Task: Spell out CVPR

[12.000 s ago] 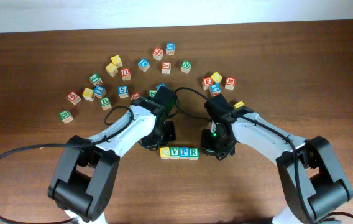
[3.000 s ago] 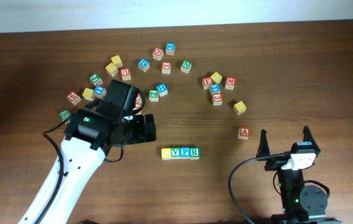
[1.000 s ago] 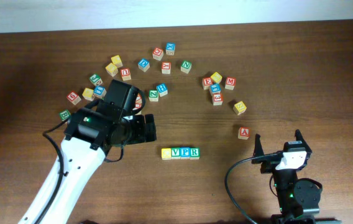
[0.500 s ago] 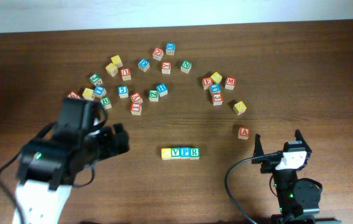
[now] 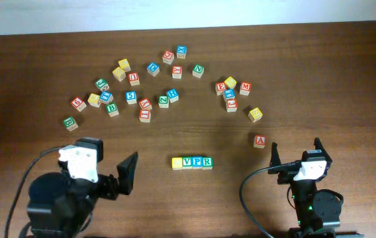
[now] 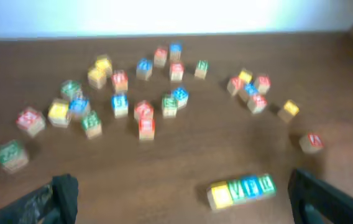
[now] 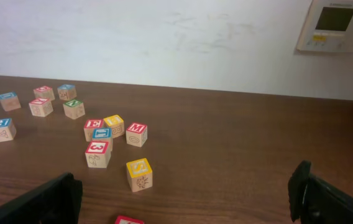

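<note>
Reading left claw (image 6: 186, 210) as released, with jaws spread wide and nothing gripped; still moving at 7 o'clock of the overhead view, over the dark brown wooden bench (image 5: 347, 73). Same for right claw (image 5: 296, 148): released, empty, parked at 5 o'clock with fingers (image 5: 274, 155) aimed at 12.

Between the two, at 6 o'clock of the bench: tight row of four small wooden letter cubes (image 5: 192, 162), touching side to side, flat on the wood, well apart from both claws. Reads V, P, R on green and blue faces after a yellow-faced first cube; can't make out that first letter.

From right claw at 9 o'clock, near: lone red-faced wooden cube marked A (image 5: 259, 141). Further out at 10: yellow-faced wooden cube (image 5: 255, 114), then a cluster of red, blue and yellow cubes (image 5: 231, 91).

Across 10 to 12 o'clock of the bench: loose arc of multicoloured letter cubes (image 5: 135, 86), none touching the row.

In right wrist view, at 1 o'clock: white wall panel with small display (image 7: 334, 25).
</note>
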`<state>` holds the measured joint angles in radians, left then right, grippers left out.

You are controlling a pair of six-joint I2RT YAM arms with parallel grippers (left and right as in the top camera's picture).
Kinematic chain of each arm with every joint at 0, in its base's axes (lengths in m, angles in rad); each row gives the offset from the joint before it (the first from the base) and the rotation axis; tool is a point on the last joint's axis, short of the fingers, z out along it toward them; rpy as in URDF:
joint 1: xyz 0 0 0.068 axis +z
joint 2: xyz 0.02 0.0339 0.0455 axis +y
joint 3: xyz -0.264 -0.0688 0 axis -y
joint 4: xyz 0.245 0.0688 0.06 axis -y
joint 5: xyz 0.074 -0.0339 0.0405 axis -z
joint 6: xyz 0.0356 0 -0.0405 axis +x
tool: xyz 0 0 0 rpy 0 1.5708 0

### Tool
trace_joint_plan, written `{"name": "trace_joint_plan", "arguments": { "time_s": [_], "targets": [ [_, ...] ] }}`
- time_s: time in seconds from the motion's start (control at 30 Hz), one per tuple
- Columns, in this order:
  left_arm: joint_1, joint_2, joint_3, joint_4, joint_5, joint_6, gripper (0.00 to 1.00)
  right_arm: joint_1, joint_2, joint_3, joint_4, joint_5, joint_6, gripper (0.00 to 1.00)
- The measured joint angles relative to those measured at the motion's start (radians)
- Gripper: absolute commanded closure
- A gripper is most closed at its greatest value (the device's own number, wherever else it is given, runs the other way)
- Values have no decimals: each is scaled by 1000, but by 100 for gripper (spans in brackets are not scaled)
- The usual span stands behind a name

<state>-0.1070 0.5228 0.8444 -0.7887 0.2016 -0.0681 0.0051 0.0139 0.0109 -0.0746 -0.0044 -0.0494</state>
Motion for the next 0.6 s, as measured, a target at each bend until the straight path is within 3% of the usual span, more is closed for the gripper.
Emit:
{"name": "trace_joint_plan", "arguments": {
  "time_s": [0.23,0.47,0.6],
  "targets": [
    [0,-171,-304,343,28,28,1,0,0,0,0,0,1,2],
    [42,-322,-603,800,31,34,1,0,0,0,0,0,0,2],
    [74,-397,-687,849,25,21,1,0,0,0,0,0,0,2]
  ]
}}
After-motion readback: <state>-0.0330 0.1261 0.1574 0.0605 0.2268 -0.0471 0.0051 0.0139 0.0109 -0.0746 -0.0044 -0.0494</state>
